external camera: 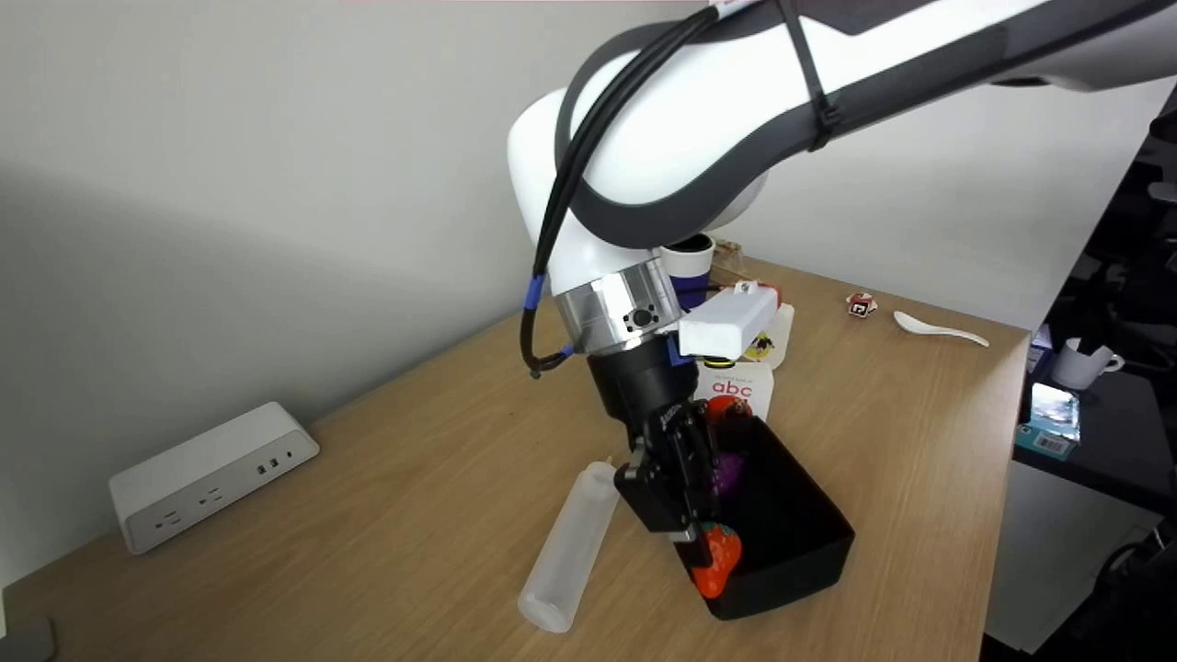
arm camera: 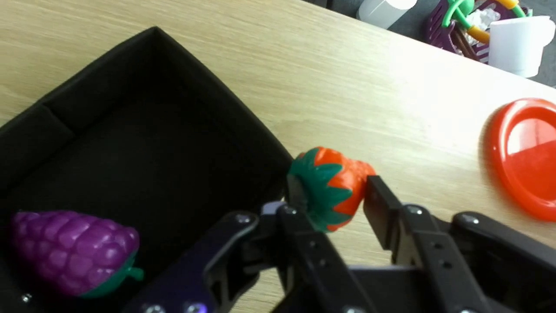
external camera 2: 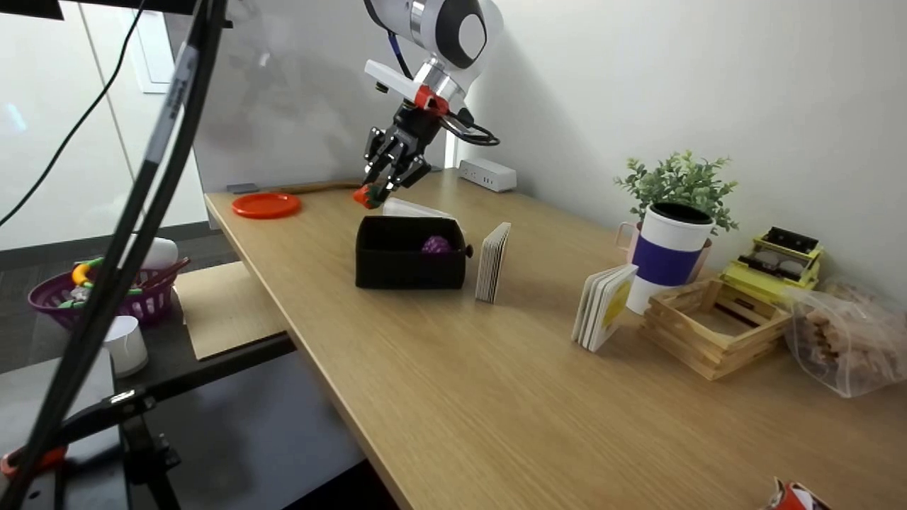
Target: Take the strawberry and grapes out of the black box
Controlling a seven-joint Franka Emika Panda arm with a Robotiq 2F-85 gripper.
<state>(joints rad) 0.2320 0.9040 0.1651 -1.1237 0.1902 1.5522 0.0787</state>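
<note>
One black box (external camera 2: 397, 270) is sitting on the worktop (external camera 2: 425, 368), one bunch of grapes (arm camera: 76, 252) lying inside, two books (external camera 2: 490, 265) standing near, one red plate (external camera 2: 266, 205) resting apart. And one strawberry (external camera: 717, 563)! The tool (arm camera: 333, 191) is gripping it, holding it right between the jaws, just beside the box.

The strawberry (arm camera: 336, 187) is orange-red with a jagged green top, the grapes (arm camera: 76, 252) purple and green, the box (external camera 2: 409, 270) black. The plate (external camera 2: 266, 205) is red, the bench (external camera 2: 489, 382) pale brown, wood-grained.
</note>
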